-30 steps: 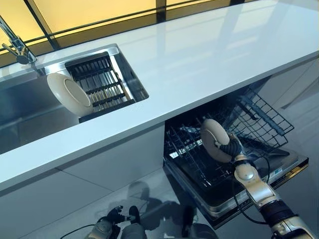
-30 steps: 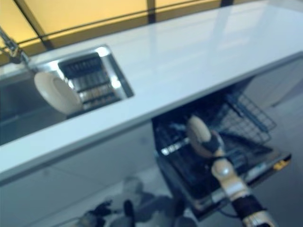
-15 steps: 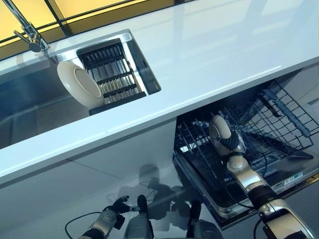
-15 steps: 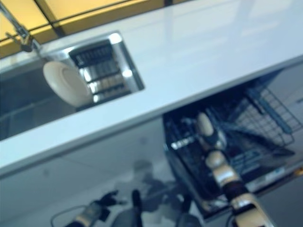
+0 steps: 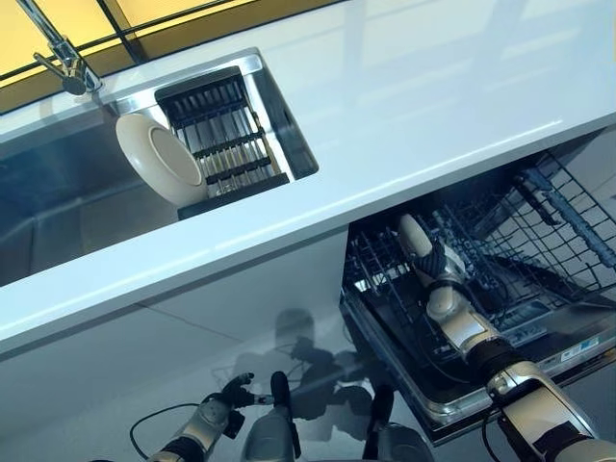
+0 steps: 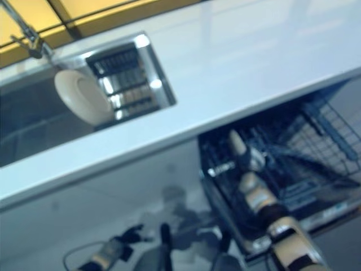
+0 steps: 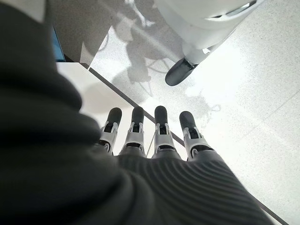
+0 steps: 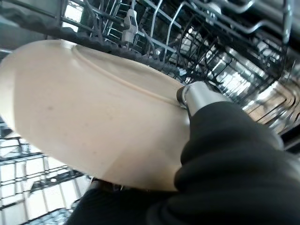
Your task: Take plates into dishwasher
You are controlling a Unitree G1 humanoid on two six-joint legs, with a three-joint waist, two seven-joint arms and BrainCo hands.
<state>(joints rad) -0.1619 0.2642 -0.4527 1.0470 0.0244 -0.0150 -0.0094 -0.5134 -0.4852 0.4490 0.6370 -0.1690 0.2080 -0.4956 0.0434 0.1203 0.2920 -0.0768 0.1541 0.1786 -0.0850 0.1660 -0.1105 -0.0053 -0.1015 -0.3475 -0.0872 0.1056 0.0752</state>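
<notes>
My right hand [image 5: 445,268] is shut on a cream plate [image 5: 414,236] and holds it nearly edge-on among the tines of the pulled-out dishwasher rack [image 5: 549,217]. In the right wrist view the thumb presses on the plate's face [image 8: 84,117] with black wire tines close behind it. A second cream plate [image 5: 159,159] leans upright against the dark drying rack [image 5: 226,135] in the sink. My left hand [image 5: 231,395] hangs low near the floor, and its fingers [image 7: 159,136] are straight and hold nothing.
A white counter [image 5: 414,106] runs above the dishwasher, overhanging the rack. The steel sink [image 5: 58,202] with a faucet [image 5: 58,53] lies at the far left. The open dishwasher door [image 5: 539,351] juts out over the grey tiled floor.
My right hand has carried the plate lower and deeper into the dishwasher rack and turned it nearly edge-on. The camera has shifted; the sink plate and left hand stay put.
</notes>
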